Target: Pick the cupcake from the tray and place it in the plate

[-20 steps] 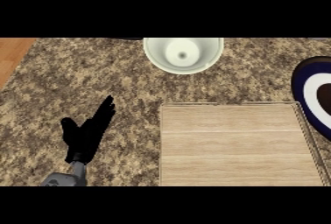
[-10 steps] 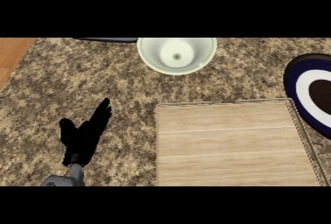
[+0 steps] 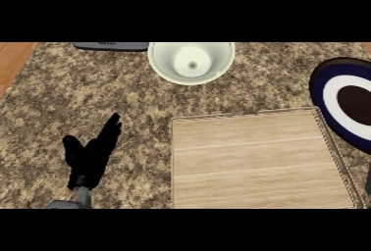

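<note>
The wooden tray [image 3: 253, 162] lies at the centre right of the head view, and its surface is bare; no cupcake shows on it. The plate [image 3: 324, 93] sits at the right edge, partly cut off, with a dark blue rim, a white ring and a dark brown round patch in its middle. I cannot tell whether that patch is the cupcake. My left hand [image 3: 91, 154] rests open on the counter left of the tray, fingers straight and pointing up. My right hand shows only as a thin dark sliver at the right edge.
A white bowl [image 3: 191, 61] stands at the back, above the tray. A flat dark grey object [image 3: 112, 46] lies at the top left. The speckled counter meets a wooden strip [image 3: 13, 61] at the far left. A thin dark sliver [image 3: 368, 181] touches the right edge.
Everything has slid slightly left in the view, so more of the plate shows and the dark grey object has come in at the top. The left hand has barely moved.
</note>
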Available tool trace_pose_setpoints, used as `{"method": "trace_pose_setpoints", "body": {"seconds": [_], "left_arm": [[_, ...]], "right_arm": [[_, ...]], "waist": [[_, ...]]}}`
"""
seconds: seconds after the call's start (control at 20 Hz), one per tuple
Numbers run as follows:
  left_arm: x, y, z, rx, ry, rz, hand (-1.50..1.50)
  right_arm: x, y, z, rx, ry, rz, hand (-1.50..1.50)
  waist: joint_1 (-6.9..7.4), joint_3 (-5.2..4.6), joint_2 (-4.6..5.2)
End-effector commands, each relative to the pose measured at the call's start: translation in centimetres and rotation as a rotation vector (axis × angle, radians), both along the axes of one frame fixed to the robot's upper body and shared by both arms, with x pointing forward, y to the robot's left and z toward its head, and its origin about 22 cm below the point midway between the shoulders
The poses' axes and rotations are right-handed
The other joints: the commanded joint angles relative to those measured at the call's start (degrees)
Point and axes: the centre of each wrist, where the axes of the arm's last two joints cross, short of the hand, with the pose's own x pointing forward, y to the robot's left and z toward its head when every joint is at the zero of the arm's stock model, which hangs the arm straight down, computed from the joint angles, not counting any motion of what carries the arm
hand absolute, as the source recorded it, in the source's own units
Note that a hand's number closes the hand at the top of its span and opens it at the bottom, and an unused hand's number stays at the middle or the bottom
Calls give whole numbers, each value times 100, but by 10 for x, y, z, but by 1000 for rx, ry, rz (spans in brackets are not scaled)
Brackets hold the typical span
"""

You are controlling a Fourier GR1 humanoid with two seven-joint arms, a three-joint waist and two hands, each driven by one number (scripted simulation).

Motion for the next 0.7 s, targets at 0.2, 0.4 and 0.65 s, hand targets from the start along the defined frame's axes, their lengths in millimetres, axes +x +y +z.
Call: {"method": "trace_pose_setpoints", "body": {"seconds": [0.2,0.4,0.65], "left_arm": [[-4,7,-13,-1,59,21,0],[-9,4,-11,0,73,19,0],[-5,8,-15,2,82,24,0]], "right_arm": [[-14,-12,-43,358,-278,-147,150],[-2,-14,-67,540,-224,-101,-150],[0,-32,-80,427,-287,35,-150]], "waist": [[-196,-21,-34],[-124,-16,-47],[-177,-24,-51]]}}
